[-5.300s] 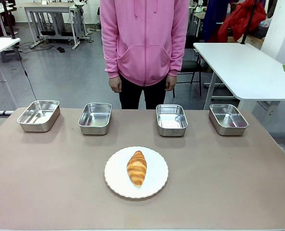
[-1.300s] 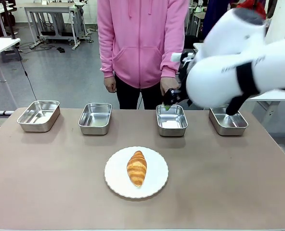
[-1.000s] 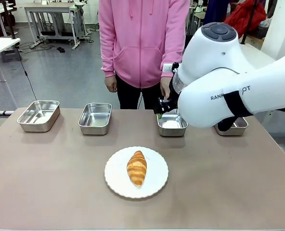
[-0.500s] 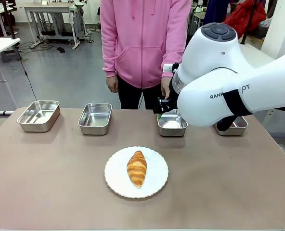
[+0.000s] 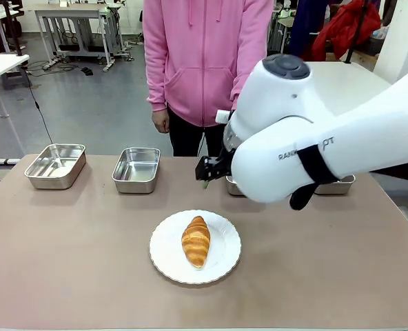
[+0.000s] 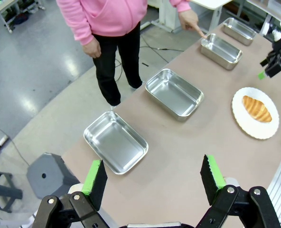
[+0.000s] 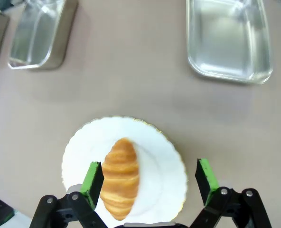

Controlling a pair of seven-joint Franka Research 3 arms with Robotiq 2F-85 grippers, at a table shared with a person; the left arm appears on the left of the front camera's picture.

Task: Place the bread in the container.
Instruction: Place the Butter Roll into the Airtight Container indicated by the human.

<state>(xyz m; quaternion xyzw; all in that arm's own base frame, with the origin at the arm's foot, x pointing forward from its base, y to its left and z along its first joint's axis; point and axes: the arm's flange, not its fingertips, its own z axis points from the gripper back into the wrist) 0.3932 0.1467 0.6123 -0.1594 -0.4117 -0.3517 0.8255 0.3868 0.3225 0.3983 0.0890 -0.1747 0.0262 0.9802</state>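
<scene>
bread (image 7: pixel 119 176): lies on the white plate (image 7: pixel 166 156), not held.
right gripper (image 7: pixel 149 183): jaws apart above it, for grasping.
left gripper (image 6: pixel 152 183): jaws apart, empty.

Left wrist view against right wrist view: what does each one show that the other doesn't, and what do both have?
Left wrist: a person's hand pointing at the third tray in the row, and the left gripper open over the table's near end. Right wrist: the right gripper open just above the plate. Both: the croissant lying on that plate, with empty steel trays beyond it.
</scene>
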